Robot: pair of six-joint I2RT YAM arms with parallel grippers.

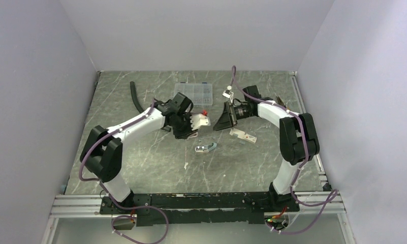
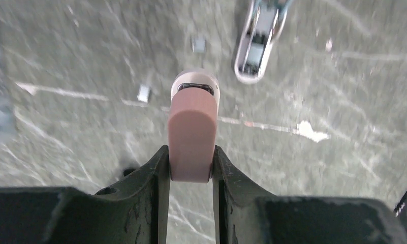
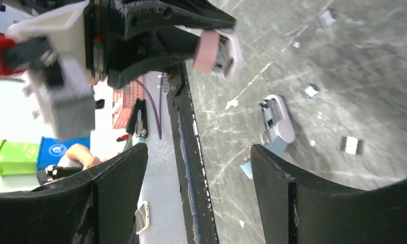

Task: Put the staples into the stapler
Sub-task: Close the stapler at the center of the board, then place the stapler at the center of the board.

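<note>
Clamping 1 pink stapler (image 2: 192, 122) w/ L pincer (image 2: 190, 152); R pincer (image 3: 198, 150) released; 2nd stapler (image 2: 257, 46) on table (image 2: 343, 168).

Top view evenly lit, sharp, shadows faint; left wrist view blurred across table (image 2: 343, 168); right wrist view blurred, upper left overexposed.

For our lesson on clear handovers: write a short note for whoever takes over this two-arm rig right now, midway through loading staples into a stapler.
Left gripper: shut on the pink stapler, held above the table.
Right gripper: open, empty, facing it.
Staples: loose strips on the table; a second stapler lies near them.
Done: stapler lifted. Left: pick up a strip, load it.
</note>
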